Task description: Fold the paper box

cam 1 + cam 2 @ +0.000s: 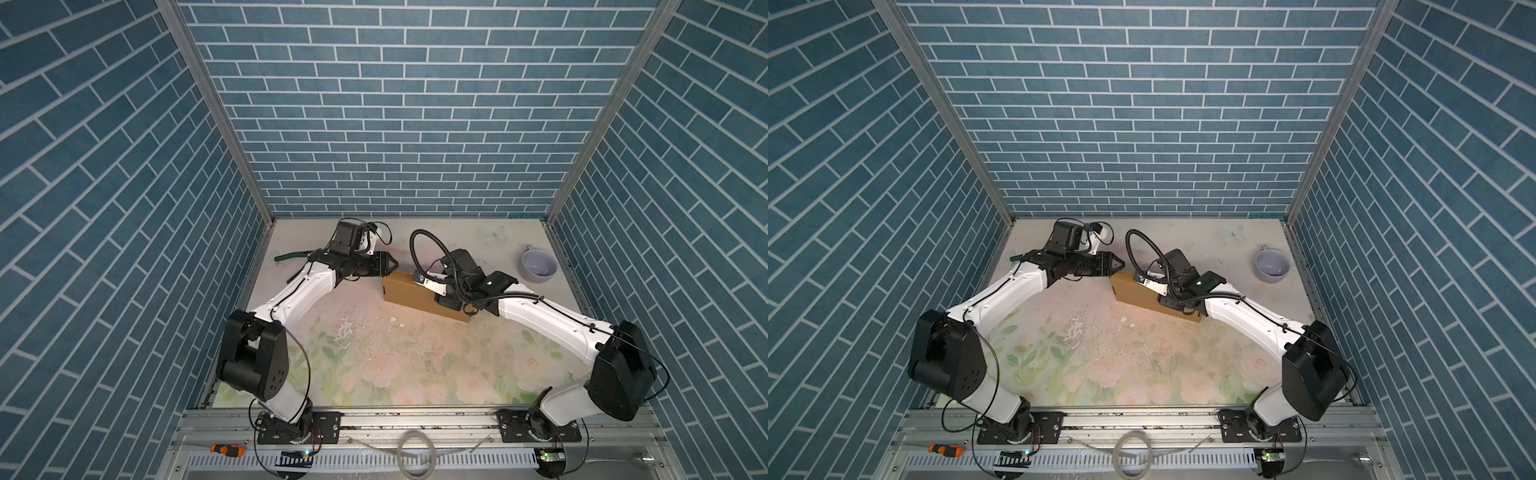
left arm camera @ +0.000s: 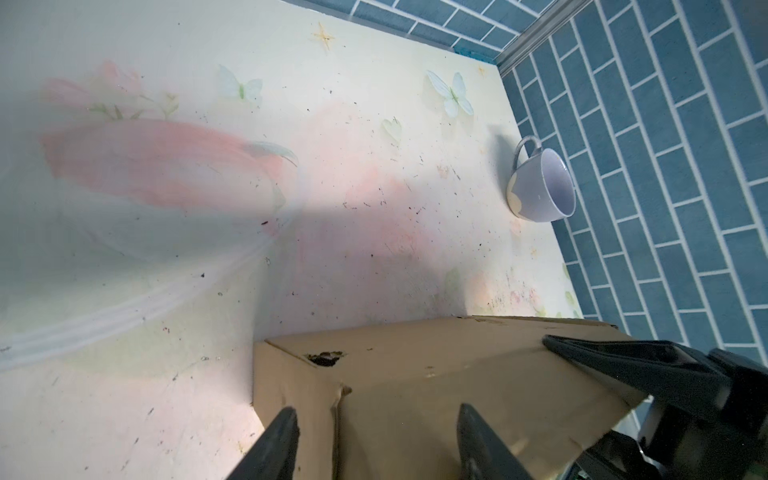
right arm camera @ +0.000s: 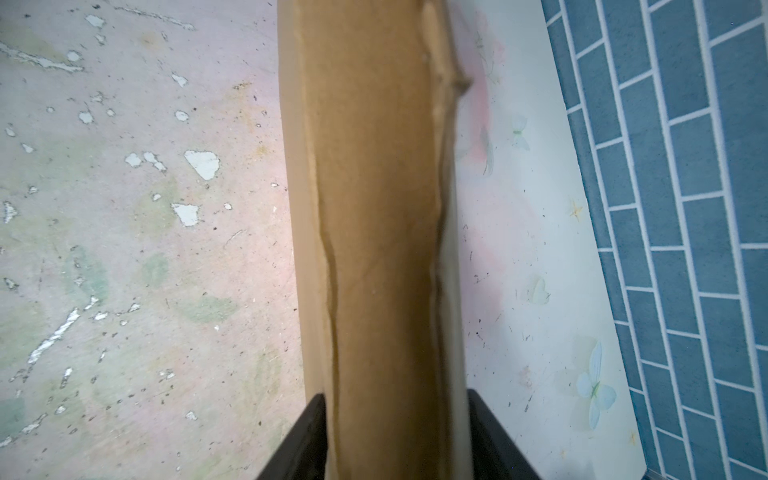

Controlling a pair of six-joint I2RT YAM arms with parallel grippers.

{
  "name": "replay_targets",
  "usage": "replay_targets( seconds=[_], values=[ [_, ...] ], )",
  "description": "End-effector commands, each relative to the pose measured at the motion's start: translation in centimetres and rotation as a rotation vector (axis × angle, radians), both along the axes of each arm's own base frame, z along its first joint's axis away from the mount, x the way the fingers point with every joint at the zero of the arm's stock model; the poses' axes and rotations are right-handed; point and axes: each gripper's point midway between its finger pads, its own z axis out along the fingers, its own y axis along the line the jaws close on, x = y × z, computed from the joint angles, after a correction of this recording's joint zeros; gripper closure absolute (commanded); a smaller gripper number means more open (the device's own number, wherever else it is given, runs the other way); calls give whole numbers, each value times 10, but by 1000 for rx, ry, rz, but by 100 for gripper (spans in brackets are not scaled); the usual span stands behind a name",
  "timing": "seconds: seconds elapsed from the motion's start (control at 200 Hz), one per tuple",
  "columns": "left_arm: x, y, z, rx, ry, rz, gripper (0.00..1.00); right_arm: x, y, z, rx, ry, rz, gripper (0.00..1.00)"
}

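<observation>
One paper box (image 1: 409,293) sits on the flower-printed tabletop (image 1: 374,365), towards the far side and a little right of the middle, already closed into a long, narrow block. In both top views its long axis runs on a slant, from a far-left end to a near-right end. The right gripper (image 3: 397,411) straddles the near-right end from above. In the right wrist view its two dark fingers (image 3: 309,432) press against the box's opposite long sides, so it is grasping the box across its narrow width. The left gripper (image 1: 394,264) is at the far-left end with its jaws spread and nothing pinched between them. In the left wrist view its tips hang over the box's end corner (image 2: 338,392), where the cardboard is dented and a small hole is torn just beside the edge. The box therefore stretches away from the left gripper, lengthwise, towards the right one. The left arm is nearer the free end, so any last tuck or press on that end most likely falls to it, while the right arm steadies the box. By count there are two grippers, one box, one pale lilac mug (image 1: 539,266) well apart near the right wall, and one orange-handled screwdriver (image 1: 226,449) on the front rail.
</observation>
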Motion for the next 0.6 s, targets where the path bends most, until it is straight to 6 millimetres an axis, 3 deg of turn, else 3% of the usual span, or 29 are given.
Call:
replay_targets(
  seconds=[0.0, 0.135, 0.305, 0.37, 0.465, 0.535, 0.595],
  values=[
    [-5, 8, -30, -21, 88, 46, 40, -13, -5, -33, -60, 117, -1, 50],
    [-2, 6, -42, -30, 112, 59, 43, -12, -4, -29, -56, 113, -3, 49],
    [8, 8, -8, -18, 51, 56, 41, -13, -3, -28, -57, 116, 5, 49],
    [8, 10, -3, 11, 48, 54, 44, -12, -3, -30, -58, 117, 3, 49],
    [1, 12, -22, 61, 88, 41, 51, -13, -3, -31, -52, 119, 2, 49],
    [-9, 15, -44, 70, 137, 47, 65, -13, -3, -33, -57, 124, 3, 49],
    [-16, 16, -53, 60, 156, 54, 70, -13, -4, -33, -58, 126, 2, 49]
  ],
)
